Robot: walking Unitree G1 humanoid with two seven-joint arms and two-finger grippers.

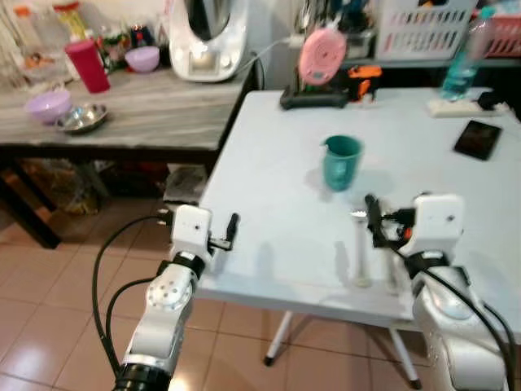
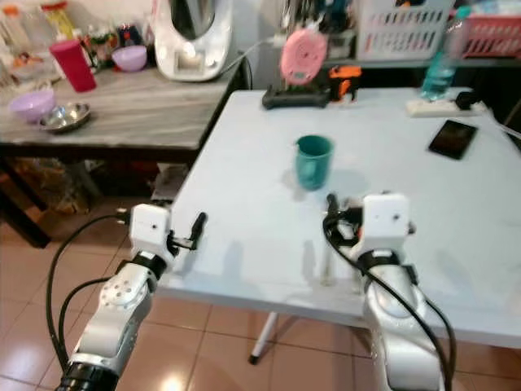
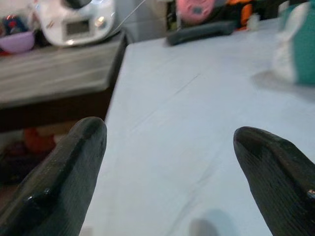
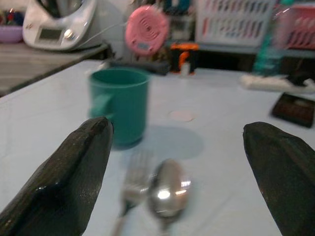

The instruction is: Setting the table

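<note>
A teal mug [image 1: 342,161] stands upright near the middle of the white table [image 1: 269,138]. Just in front of it a spoon [image 4: 167,189] and a fork [image 4: 132,187] lie side by side, handles toward the table's near edge [image 1: 359,248]. My right gripper [image 4: 178,128] hovers open over the cutlery, its fingers pointing at the mug [image 4: 120,105] and holding nothing. At the table's front left edge my left gripper [image 1: 232,224] is open and empty, with bare tabletop between its fingers [image 3: 74,167].
A black phone [image 1: 477,138], a power strip [image 1: 460,107] and a bottle [image 1: 462,65] sit at the far right. A pink round device [image 1: 322,55] stands at the table's back. The wooden side counter [image 1: 155,114] on the left holds bowls, a red cup [image 1: 87,65] and a white appliance [image 1: 207,37].
</note>
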